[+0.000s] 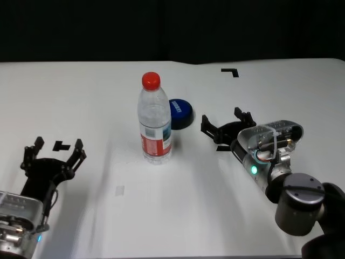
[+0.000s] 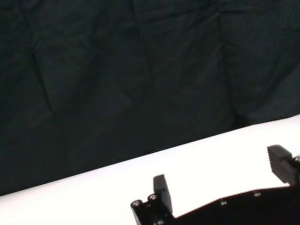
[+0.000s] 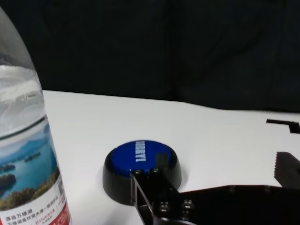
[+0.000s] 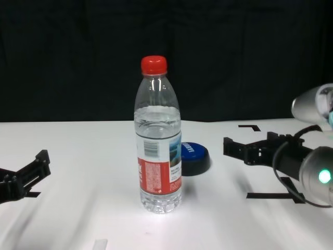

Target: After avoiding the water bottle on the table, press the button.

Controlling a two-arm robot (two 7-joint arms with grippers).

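The water bottle (image 1: 155, 127), clear with a red cap, stands upright at the middle of the white table (image 1: 97, 91). It also shows in the chest view (image 4: 158, 156) and the right wrist view (image 3: 26, 159). The blue button (image 1: 181, 113) sits just behind and to the right of it, also seen in the chest view (image 4: 193, 155) and the right wrist view (image 3: 140, 161). My right gripper (image 1: 222, 121) is open and empty, low over the table a short way right of the button, pointing past it. My left gripper (image 1: 55, 150) is open and empty at the near left.
Black tape marks lie on the table: a corner mark (image 1: 230, 71) at the far right, one (image 1: 61, 145) by the left gripper and one (image 1: 221, 148) under the right gripper. A dark curtain (image 4: 166, 41) backs the table.
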